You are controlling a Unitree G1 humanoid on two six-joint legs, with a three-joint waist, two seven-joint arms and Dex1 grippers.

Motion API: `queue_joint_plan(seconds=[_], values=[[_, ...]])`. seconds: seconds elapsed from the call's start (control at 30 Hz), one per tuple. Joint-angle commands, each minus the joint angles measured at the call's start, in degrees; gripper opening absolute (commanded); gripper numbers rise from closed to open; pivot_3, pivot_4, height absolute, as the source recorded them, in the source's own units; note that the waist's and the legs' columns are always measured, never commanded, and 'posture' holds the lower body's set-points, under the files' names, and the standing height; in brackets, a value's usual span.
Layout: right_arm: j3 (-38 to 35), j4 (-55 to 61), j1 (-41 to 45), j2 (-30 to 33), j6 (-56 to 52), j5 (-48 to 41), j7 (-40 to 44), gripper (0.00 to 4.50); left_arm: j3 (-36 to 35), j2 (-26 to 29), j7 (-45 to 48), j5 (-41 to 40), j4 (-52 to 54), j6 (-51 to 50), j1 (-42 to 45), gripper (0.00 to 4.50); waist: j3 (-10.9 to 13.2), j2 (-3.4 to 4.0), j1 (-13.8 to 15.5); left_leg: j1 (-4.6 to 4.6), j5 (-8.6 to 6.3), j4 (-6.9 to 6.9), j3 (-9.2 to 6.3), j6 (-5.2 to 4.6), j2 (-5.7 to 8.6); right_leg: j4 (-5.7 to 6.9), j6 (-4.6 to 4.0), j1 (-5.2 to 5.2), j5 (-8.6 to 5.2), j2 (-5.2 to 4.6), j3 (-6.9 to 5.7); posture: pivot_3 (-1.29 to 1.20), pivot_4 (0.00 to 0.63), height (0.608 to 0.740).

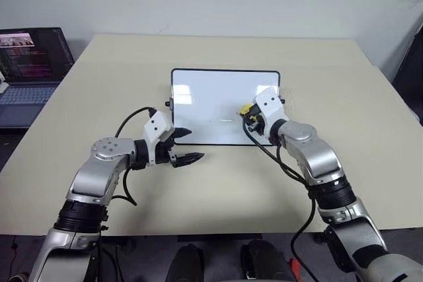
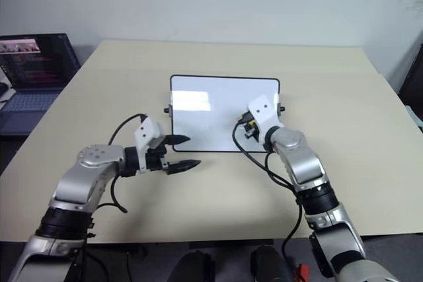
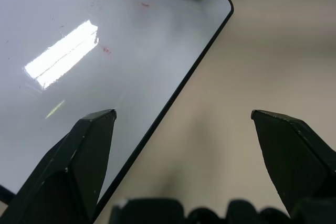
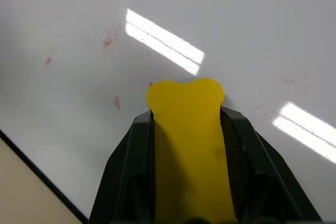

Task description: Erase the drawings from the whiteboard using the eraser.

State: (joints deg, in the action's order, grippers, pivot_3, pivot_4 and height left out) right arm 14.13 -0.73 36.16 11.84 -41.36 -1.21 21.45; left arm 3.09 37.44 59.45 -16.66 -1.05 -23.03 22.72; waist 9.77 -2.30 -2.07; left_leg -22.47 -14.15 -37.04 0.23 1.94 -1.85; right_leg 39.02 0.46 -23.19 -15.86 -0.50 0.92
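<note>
From the head views, the right hand (image 1: 250, 118) presses the small yellow block eraser (image 1: 245, 109) on the glossy white black-framed whiteboard (image 1: 205, 100) lying on the beige worktop (image 1: 330, 84); wiping is under way.

In the left wrist view, the left hand (image 3: 184, 116) hovers spread apart over the board's edge.

In the right wrist view, the hand is clamped on the eraser beside faint red drawings (image 4: 117, 102); the next stroke should sweep over them.

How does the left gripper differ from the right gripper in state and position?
The left gripper is open and empty; the right gripper is shut on the yellow eraser. The left gripper hangs at the near left corner of the whiteboard, one finger over the table; the right gripper is over the board's right part. Both have two black fingers.
</note>
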Motion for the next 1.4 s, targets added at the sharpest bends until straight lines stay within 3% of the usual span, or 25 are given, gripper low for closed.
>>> queue_joint_plan(seconds=[0.03, 0.17, 0.33, 0.53, 0.67, 0.9, 1.13, 1.4], values=[[4.6, -2.2, -1.2, -3.3, -2.2, 0.5, 0.7, 1.32, -0.5, 0.2, 0.2, -0.3, 0.9, 1.1, 1.2, 4.5, 0.0, 0.0, -0.4, 0.02, 0.0, 0.0, 0.01, 0.0, -0.02, 0.0, 0.0, 0.0, 0.0, 0.01, 0.01, 0.0, 0.15, 0.74], [5.2, -3.4, -0.4, -6.1, -1.9, 1.4, -0.9, 1.32, -0.6, 0.2, 0.1, -0.3, 1.0, 0.9, 1.2, 4.5, 0.0, 0.03, -0.6, 0.01, 0.0, 0.01, -0.03, 0.0, -0.1, 0.02, 0.01, -0.03, -0.01, 0.11, -0.03, 0.0, 0.15, 0.74], [0.4, -5.6, 0.8, -2.9, 0.6, 3.3, -5.2, 1.32, -0.7, 0.3, 0.1, -0.4, 1.1, 1.0, 1.0, 4.5, 0.0, 0.02, 0.0, -0.05, 0.0, -0.02, -0.03, 0.0, 0.01, -0.01, 0.01, -0.03, 0.0, 0.01, -0.03, 0.0, 0.15, 0.74], [-2.7, -4.3, -0.5, 2.1, -0.1, 2.7, -4.5, 1.32, -0.8, 0.1, 0.1, -0.8, 1.3, 0.6, 1.2, 4.5, 0.0, -0.04, 0.6, -0.03, 0.05, -0.03, -0.05, -0.07, 0.1, -0.02, 0.06, 0.03, -0.01, -0.06, -0.06, 0.0, 0.15, 0.74], [-2.4, -4.1, -0.6, 1.7, -0.1, 2.3, -4.3, 1.32, -0.7, 0.0, 0.2, -0.7, 1.0, 0.8, 1.4, 4.5, 0.0, -0.04, 0.3, 0.01, 0.06, -0.01, -0.04, -0.09, 0.06, -0.01, 0.07, 0.03, -0.01, -0.07, -0.04, 0.0, 0.15, 0.74], [6.9, -1.9, -1.5, -3.4, -1.8, 1.2, 1.9, 1.32, -0.2, -0.5, 0.2, -0.5, 0.8, 1.0, 1.6, 4.5, 0.0, -0.03, -0.5, 0.04, 0.07, 0.03, 0.02, -0.11, -0.05, -0.01, 0.07, -0.01, -0.01, 0.03, 0.02, 0.0, 0.15, 0.74], [0.6, -5.9, 1.2, -2.0, 2.5, 5.2, -6.8, 1.32, -0.4, -0.6, 0.1, -0.6, 1.2, 0.6, 1.4, 4.5, 0.0, 0.01, 0.1, -0.06, 0.07, 0.0, -0.04, -0.11, 0.0, -0.01, 0.08, -0.05, -0.01, 0.0, -0.03, 0.0, 0.15, 0.74], [-0.4, -4.8, 0.1, 1.6, 0.3, 4.0, -3.9, 1.32, -0.3, -0.8, 0.2, -0.7, 1.1, 0.7, 1.5, 4.5, 0.0, -0.04, 0.3, -0.04, 0.11, 0.01, -0.04, -0.16, 0.06, -0.05, 0.1, 0.0, 0.0, -0.08, -0.04, 0.0, 0.15, 0.74]])
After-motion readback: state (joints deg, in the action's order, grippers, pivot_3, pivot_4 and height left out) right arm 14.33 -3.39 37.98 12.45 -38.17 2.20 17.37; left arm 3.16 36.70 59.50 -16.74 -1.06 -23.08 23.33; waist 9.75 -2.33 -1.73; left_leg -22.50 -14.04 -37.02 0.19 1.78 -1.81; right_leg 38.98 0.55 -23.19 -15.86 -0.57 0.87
